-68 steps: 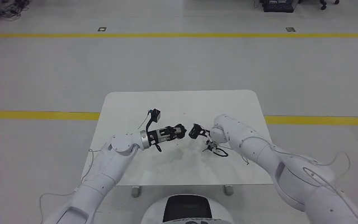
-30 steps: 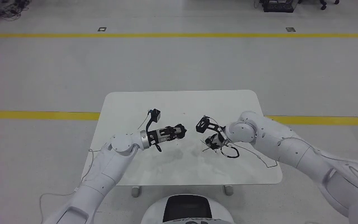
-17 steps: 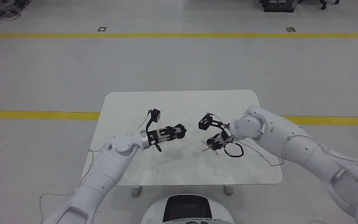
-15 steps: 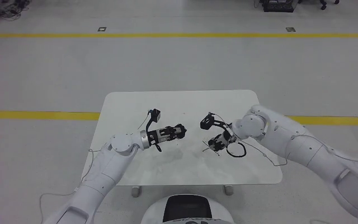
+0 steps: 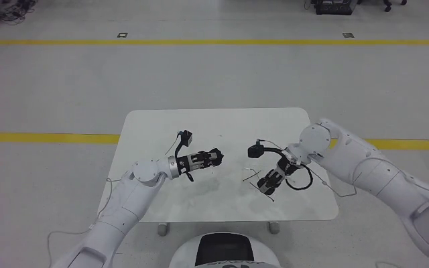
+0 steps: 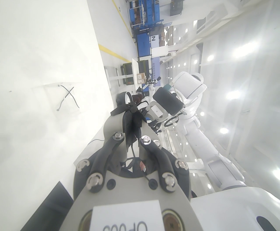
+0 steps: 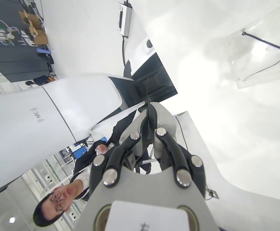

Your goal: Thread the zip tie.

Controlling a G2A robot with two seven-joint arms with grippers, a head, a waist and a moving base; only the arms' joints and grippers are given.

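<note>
Looking steeply down from above the arms onto the whole white table. Riding close behind the left tool and the right tool, facing outward along each, both catching the table's loose zip ties, also showing from above.

The white bench stands on a pale grey floor. A clear tray rests on the bench, somewhat nearer its near edge than its far one; its see-through wall rises from the white top.

One yellow line crosses the floor well beyond the far edge, and a second yellow line runs out from behind the bench on both sides. Two small floor plates lie just beyond the farther line. Dark equipment stands beyond it. Blue racks line the room behind, and a grey power box with a cable lies on the floor.
</note>
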